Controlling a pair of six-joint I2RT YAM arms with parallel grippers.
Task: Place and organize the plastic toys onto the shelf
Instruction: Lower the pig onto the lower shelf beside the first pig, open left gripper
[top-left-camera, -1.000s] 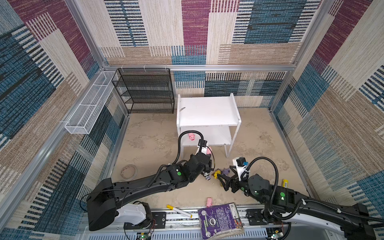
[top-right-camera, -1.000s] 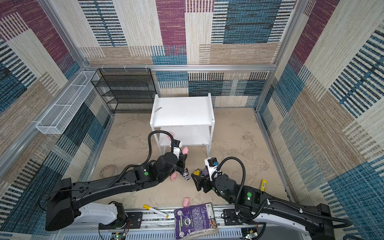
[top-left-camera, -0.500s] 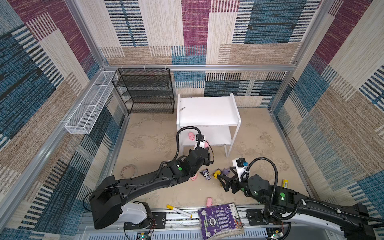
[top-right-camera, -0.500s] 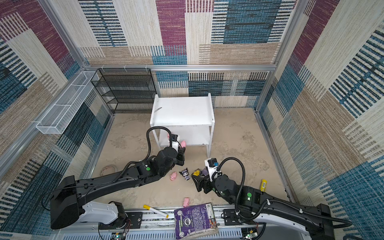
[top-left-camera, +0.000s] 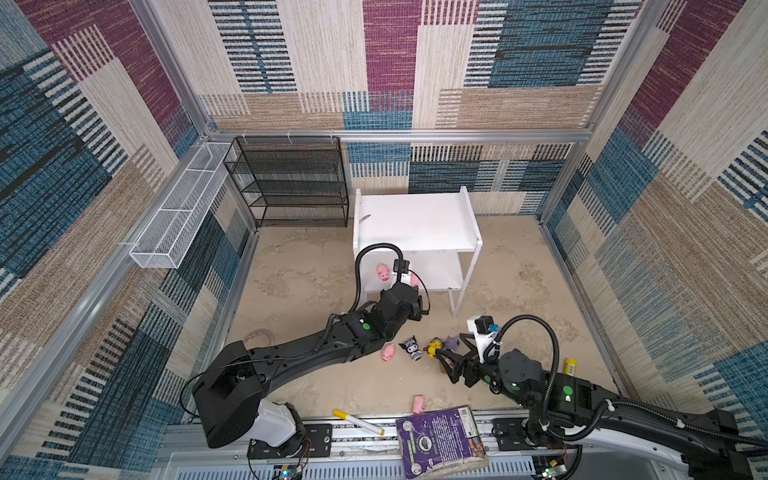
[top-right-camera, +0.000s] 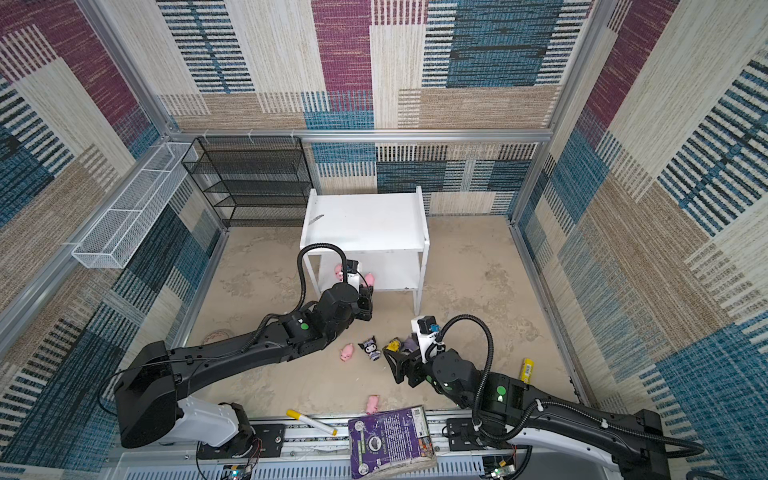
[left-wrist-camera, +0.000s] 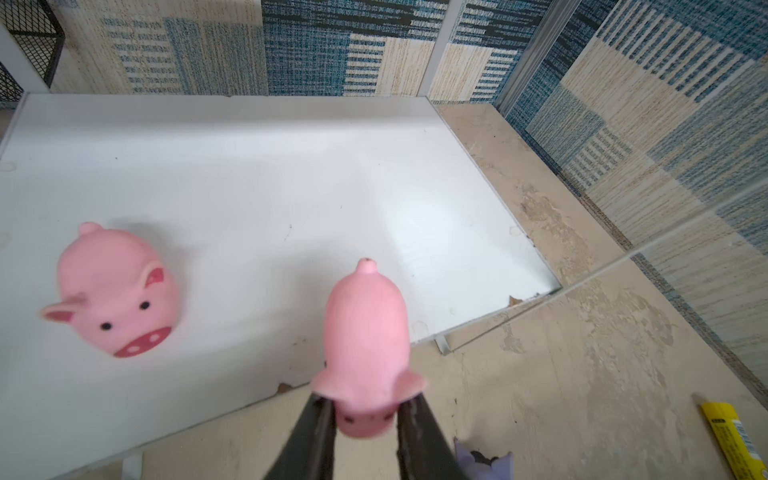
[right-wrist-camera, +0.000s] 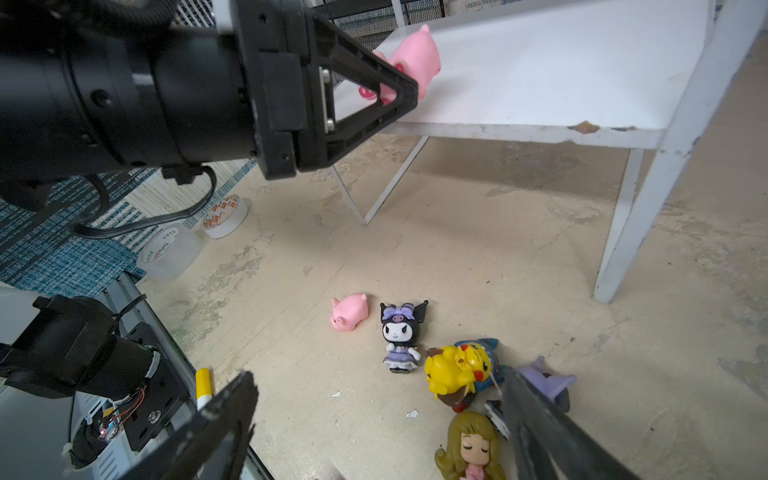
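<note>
My left fingers (left-wrist-camera: 309, 436), clamped on a pink pig (left-wrist-camera: 365, 332), have reached the shelf (left-wrist-camera: 291, 166): second placement imminent; right fingers (right-wrist-camera: 548, 424) gape, empty.

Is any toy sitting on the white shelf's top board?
No, the top board is bare; the one placed pig sits on the lower board.

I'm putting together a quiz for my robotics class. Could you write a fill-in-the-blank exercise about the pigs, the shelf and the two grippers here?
1. The left gripper is shut on a pig coloured ____.
2. Another pig sits on the shelf's ____ board.
3. The right gripper is ____, holding nothing.
4. On the floor lie ____ more pigs.

Missing words: pink; lower; open; two.
</note>
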